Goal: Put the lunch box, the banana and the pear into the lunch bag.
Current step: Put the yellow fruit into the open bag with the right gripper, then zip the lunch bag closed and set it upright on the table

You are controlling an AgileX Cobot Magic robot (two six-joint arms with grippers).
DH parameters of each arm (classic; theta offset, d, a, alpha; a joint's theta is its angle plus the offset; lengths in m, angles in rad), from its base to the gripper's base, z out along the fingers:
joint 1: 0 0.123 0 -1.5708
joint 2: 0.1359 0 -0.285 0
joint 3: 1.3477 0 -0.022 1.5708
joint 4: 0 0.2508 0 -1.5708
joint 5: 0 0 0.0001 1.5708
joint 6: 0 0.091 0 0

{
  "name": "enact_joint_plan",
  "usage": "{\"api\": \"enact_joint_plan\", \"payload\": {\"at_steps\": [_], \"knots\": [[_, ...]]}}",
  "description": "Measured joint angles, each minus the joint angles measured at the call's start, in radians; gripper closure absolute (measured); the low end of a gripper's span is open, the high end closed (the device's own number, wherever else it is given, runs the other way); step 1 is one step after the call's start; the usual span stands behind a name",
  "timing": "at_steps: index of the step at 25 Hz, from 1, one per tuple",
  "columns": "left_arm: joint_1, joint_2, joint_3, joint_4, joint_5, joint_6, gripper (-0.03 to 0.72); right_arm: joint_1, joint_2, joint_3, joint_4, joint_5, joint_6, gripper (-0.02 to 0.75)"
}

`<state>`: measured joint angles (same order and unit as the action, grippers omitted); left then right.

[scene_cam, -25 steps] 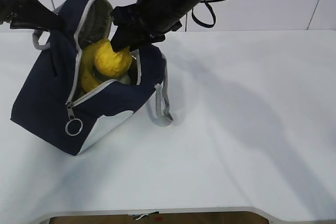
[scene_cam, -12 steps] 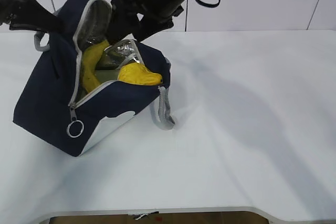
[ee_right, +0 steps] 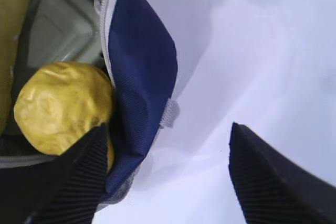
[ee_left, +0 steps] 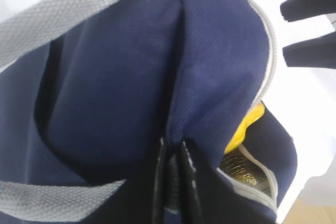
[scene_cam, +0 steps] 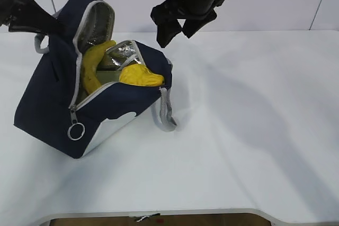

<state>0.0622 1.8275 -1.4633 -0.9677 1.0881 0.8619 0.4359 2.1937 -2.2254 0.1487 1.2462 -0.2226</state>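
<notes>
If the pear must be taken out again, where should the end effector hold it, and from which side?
Probably across the pear's round middle, coming down from above. It lies in the open mouth of the lunch bag, against the right wall, with the banana on its left, so only the top is free.

lunch bag (scene_cam: 47, 99) navy, white | pear (scene_cam: 140, 76) yellow | banana (scene_cam: 93, 66) yellow
</notes>
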Motion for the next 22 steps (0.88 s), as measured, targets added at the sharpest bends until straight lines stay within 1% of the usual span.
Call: {"api": "enact_joint_plan", "payload": {"at_steps": [5, 13, 22], "knots": [[0.0, 0.0, 0.0, 0.002, 0.008, 0.0, 0.665, 0.0, 0.02, 0.0, 0.002, 0.0, 0.019, 0.174], [0.0, 0.0, 0.0, 0.002, 0.011, 0.0, 0.665, 0.0, 0.059, 0.004, 0.006, 0.0, 0.029, 0.225], [0.0, 0.0, 0.0, 0.015, 0.011, 0.0, 0.665, 0.0, 0.09, 0.004, 0.006, 0.0, 0.063, 0.235]]}}
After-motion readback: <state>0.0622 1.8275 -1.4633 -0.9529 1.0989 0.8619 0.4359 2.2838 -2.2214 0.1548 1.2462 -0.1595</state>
